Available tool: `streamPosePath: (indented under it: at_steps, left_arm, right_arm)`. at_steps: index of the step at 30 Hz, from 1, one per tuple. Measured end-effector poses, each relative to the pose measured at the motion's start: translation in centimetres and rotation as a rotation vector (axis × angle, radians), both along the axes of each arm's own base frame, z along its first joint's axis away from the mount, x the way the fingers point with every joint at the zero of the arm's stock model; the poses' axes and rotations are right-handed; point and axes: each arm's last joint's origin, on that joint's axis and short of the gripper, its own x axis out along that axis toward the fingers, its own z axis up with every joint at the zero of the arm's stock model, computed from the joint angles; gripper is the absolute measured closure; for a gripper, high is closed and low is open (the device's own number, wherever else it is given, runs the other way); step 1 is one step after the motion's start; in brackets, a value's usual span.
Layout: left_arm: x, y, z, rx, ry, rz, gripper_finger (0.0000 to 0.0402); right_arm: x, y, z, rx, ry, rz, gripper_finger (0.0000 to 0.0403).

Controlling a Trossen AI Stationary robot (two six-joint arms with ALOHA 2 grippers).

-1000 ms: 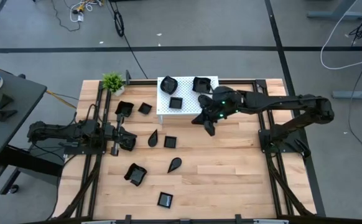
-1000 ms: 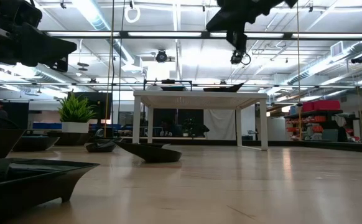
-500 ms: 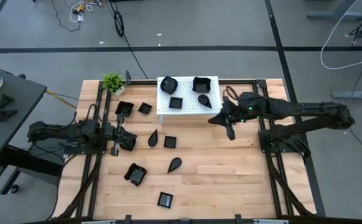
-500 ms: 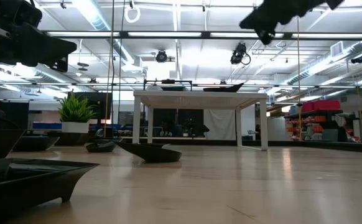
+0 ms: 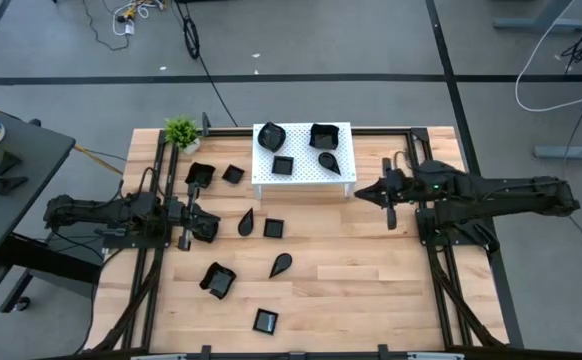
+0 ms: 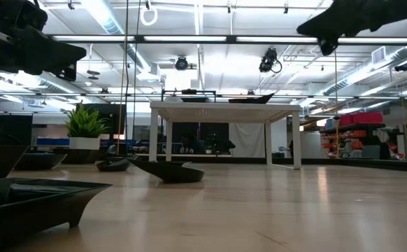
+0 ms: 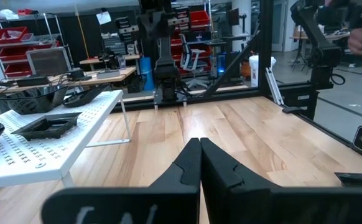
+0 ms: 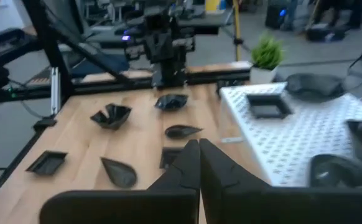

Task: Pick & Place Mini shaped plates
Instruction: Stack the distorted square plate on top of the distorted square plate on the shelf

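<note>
Black glossy mini shaped plates [image 5: 218, 279] lie scattered over the left half of the wooden table [image 5: 351, 280], and four more sit on the white perforated stand [image 5: 304, 176] near the far edge — only the high view takes in this whole spread. From the low view the stand [image 6: 221, 110] reads as a small white table with dish rims barely showing above its top, while one plate [image 6: 29, 203] looms large at the near left. The small green potted plant [image 5: 181, 131] stands at the table's far left corner. Both wrist views give what the overhead cannot — the fingers pressed together with nothing between them. The right gripper [image 5: 389, 203] hangs shut and empty above the table just beside the stand's right end, touching no plate. The left gripper [image 5: 211, 224] rests at the left side, likewise shut and empty, near a teardrop plate [image 5: 246, 221].
</note>
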Motion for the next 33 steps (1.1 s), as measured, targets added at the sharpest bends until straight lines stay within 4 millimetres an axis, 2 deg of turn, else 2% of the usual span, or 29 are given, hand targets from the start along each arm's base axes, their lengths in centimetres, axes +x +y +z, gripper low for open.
streamPosePath:
  at_steps: [7,14,22,33]
  left_arm:
    - [0.0,0.0,0.0,0.000,0.000,0.000,0.0399]
    - [0.0,0.0,0.0,0.000,0.000,0.000,0.0399]
    - [0.0,0.0,0.0,0.000,0.000,0.000,0.0399]
    - [0.0,0.0,0.0,0.000,0.000,0.000,0.0399]
  right_arm:
    - [-3.0,-0.4,2.4,-0.012,0.069,-0.043,0.0403]
    - [-6.6,-0.4,6.2,-0.038,0.110,-0.086,0.0403]
    - [-10.1,0.2,9.8,0.008,0.116,-0.081,0.0403]
    - [-13.3,0.6,12.5,0.028,0.170,-0.117,0.0403]
